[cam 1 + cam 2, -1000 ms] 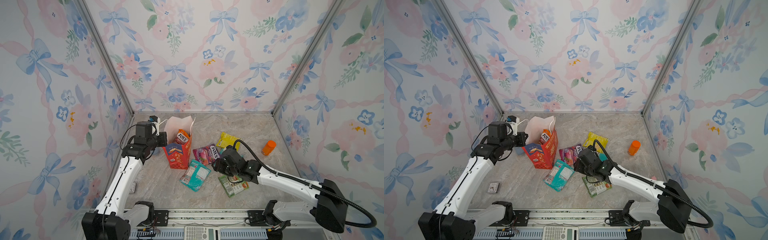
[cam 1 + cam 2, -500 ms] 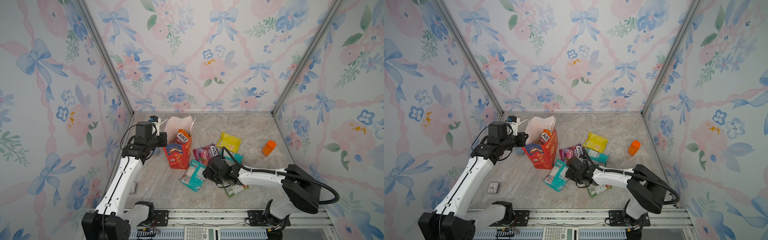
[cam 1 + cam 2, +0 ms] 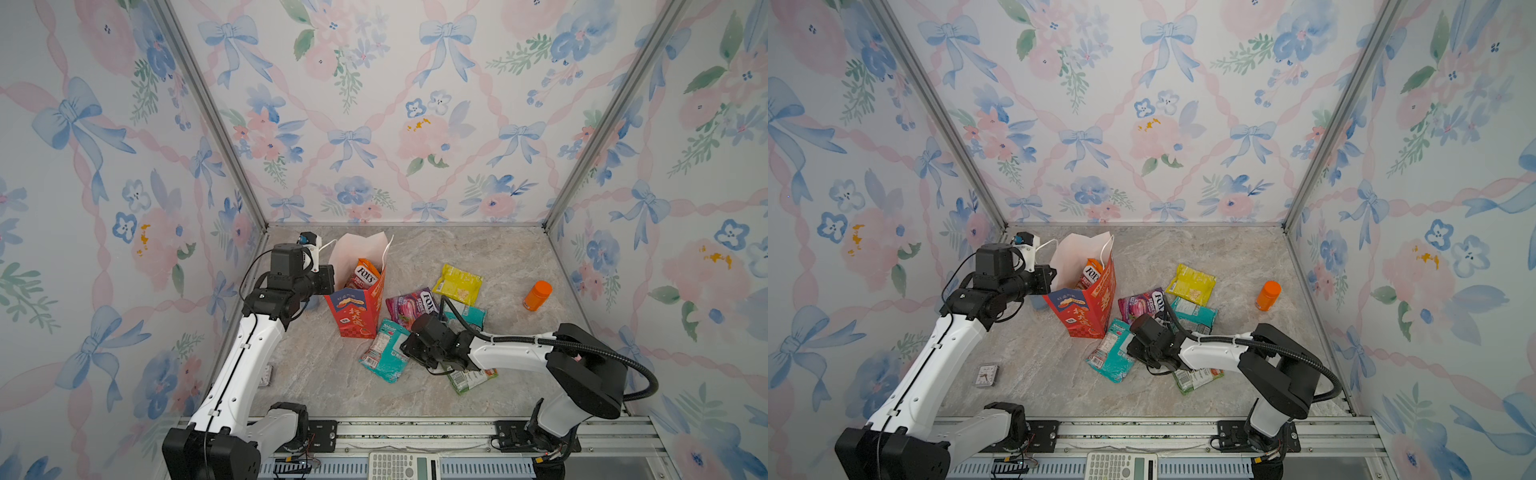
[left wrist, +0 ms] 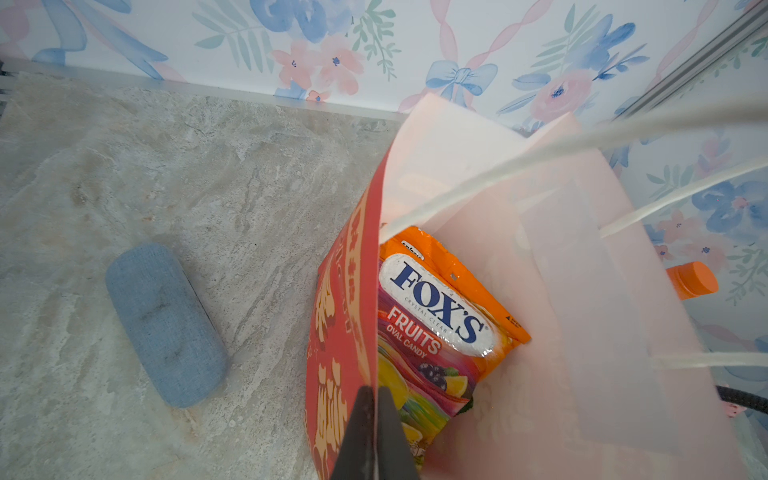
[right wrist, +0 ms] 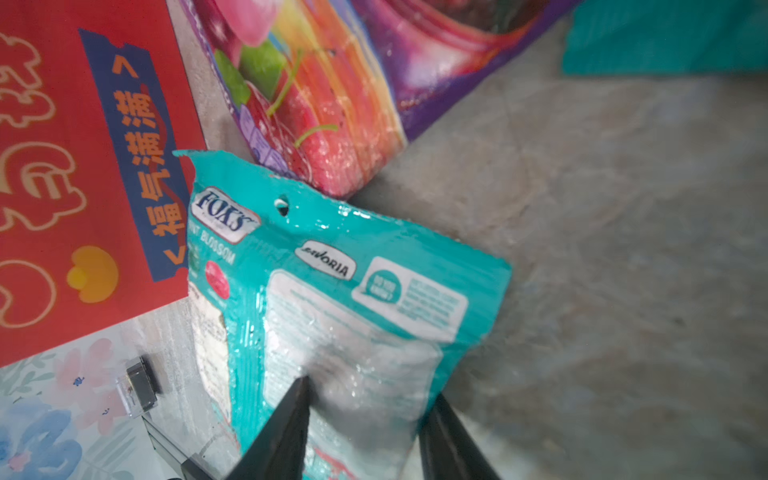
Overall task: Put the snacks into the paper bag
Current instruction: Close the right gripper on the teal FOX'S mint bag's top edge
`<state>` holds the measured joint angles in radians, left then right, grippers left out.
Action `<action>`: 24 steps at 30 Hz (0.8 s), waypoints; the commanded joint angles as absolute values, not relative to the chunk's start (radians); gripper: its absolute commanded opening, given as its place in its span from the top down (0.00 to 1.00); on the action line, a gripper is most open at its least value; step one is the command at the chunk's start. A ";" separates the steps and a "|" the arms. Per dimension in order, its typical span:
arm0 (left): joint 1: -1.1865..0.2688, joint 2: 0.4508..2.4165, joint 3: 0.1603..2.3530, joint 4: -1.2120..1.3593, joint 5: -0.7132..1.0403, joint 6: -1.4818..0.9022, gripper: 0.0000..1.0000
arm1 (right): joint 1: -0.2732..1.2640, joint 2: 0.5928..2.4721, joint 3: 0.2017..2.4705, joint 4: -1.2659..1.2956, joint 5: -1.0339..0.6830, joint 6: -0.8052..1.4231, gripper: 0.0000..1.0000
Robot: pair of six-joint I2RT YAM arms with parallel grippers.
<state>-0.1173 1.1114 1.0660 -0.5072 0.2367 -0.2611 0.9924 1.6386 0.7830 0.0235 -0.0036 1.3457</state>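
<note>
The right gripper [image 5: 370,388] has swung over to the teal plastic FOX'S packet [image 5: 332,291] beside the red paper gift bag [image 4: 345,332]. Its jaws are spread astride the packet, and its fingertips are hard to make out from above. The left gripper [image 4: 374,432] pinches the bag's wall.

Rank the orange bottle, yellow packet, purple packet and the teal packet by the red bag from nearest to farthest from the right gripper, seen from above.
From the right gripper, in a top view:
1. Teal packet, beside the paper bag, between its jaws.
2. Purple packet, just behind.
3. Yellow packet, farther back.
4. Orange bottle, far right.
</note>
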 commanded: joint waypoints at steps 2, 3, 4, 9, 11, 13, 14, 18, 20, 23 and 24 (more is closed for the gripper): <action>-0.120 1.089 1.065 -0.504 0.250 -0.232 1.00 | 1.002 1.675 0.765 0.069 -0.009 1.364 0.63; -0.119 1.090 1.065 -0.504 0.250 -0.232 1.00 | 1.001 1.675 0.763 0.073 -0.010 1.365 0.66; -0.120 1.089 1.065 -0.504 0.251 -0.231 1.00 | 0.999 1.675 0.763 0.074 -0.009 1.365 0.69; -0.120 1.093 1.064 -0.503 0.250 -0.232 1.00 | 0.997 1.669 0.761 0.077 -0.007 1.364 0.83; -0.118 1.093 1.064 -0.505 0.248 -0.230 1.00 | 0.994 1.667 0.761 0.075 -0.005 1.362 0.86; -0.118 1.094 1.064 -0.504 0.246 -0.229 1.00 | 0.996 1.663 0.762 0.069 -0.002 1.358 0.88; -0.119 1.095 1.066 -0.504 0.246 -0.229 1.00 | 0.995 1.661 0.762 0.066 0.000 1.357 0.89; -0.118 1.097 1.065 -0.504 0.245 -0.227 1.00 | 0.993 1.660 0.764 0.054 0.011 1.347 0.95; -0.118 1.098 1.065 -0.504 0.245 -0.227 1.00 | 0.993 1.627 0.766 0.044 0.018 1.342 0.97; -0.117 1.100 1.066 -0.504 0.246 -0.228 1.00 | 0.994 1.613 0.771 0.030 0.029 1.328 1.00; -0.118 1.100 1.067 -0.504 0.247 -0.229 1.00 | 0.994 1.606 0.773 0.021 0.033 1.321 1.00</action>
<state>-0.1173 1.1114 1.0660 -0.5072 0.2363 -0.2535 0.9920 1.6409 0.7811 0.0616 0.0013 1.3495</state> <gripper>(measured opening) 0.048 0.120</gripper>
